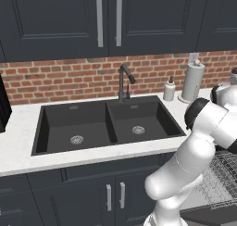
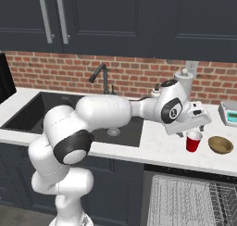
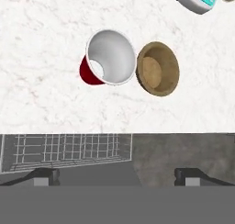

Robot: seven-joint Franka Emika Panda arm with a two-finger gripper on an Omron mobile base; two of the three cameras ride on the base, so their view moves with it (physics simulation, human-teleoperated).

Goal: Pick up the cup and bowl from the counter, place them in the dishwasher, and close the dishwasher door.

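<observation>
So the gripper point(image 3: 117, 176) hangs over the counter point(image 3: 41, 44) with its fingers spread wide apart, holding nothing; the red cup point(image 3: 109, 58) stands upright just below it, white inside and empty as far as I can see; the tan bowl point(image 3: 158, 69) sits right beside it, almost touching, also empty. Both are near the counter's front edge, above the open dishwasher point(image 2: 194, 202); its wire rack point(image 3: 69, 152) looks bare where it shows. Further left, the black double sink point(image 1: 106, 125) has nothing in either basin; a white scale point(image 2: 228, 112) sits past the bowl.
</observation>
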